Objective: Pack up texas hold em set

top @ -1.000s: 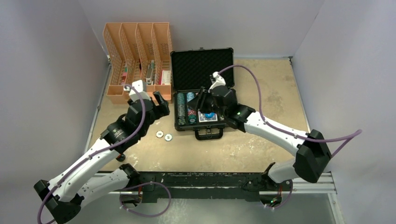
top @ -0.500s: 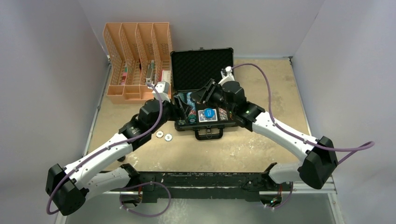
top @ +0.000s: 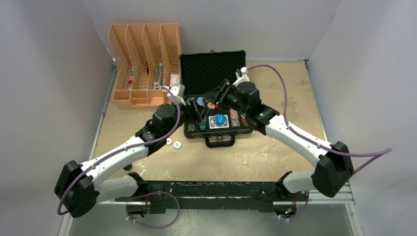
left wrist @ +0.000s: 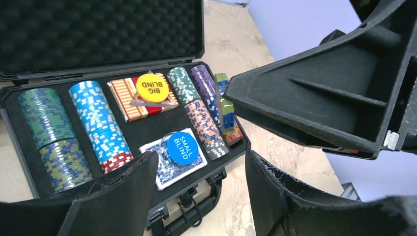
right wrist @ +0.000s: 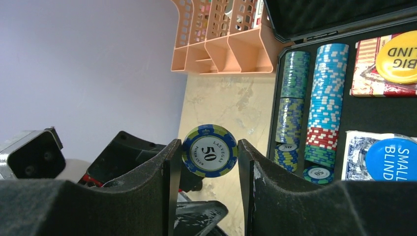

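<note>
Right wrist: the right tool (right wrist: 209,147) clamps a 50 chip (right wrist: 209,151) edgewise.

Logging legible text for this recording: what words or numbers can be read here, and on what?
"BIG BLIND": yellow button on the red deck.
"SMALL BLIND": blue button on the blue deck.
"LAS VEGAS", "POKER CLUB", "50": chip held in the right gripper.
Print on the stacked chips in the case: too small to read.
</note>
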Action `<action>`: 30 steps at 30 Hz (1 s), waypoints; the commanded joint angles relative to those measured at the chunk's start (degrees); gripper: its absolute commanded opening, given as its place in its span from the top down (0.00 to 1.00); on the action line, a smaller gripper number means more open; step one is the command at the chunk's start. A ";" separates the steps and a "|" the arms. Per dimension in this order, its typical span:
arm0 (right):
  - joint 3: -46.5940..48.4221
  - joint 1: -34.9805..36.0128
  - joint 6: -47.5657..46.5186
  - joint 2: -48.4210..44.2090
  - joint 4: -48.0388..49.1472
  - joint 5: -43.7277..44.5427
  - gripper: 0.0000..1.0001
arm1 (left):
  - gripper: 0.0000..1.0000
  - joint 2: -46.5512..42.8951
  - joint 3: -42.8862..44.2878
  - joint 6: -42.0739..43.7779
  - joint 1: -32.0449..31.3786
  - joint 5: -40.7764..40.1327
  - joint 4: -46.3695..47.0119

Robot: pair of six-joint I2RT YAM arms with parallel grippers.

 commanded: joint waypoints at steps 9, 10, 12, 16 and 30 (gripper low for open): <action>0.88 -0.20 2.47 2.06 5.77 -4.14 0.54 | 0.47 2.15 -1.34 -4.23 -0.06 -1.38 19.28; 0.76 -0.22 2.75 2.16 5.97 -4.53 0.54 | 0.51 2.87 -0.93 -4.27 -0.05 -1.20 18.73; 0.19 -0.22 3.38 2.18 6.54 -5.36 0.54 | 0.60 4.06 -0.16 -4.23 -0.05 -1.27 17.69; -1.00 -0.39 4.59 2.15 8.64 -7.31 0.54 | 0.73 3.48 -0.02 -3.24 -0.06 -3.88 17.27; 2.02 -8.91 -21.50 -0.63 9.53 -27.92 0.23 | 1.00 0.78 4.47 6.51 0.28 2.92 7.95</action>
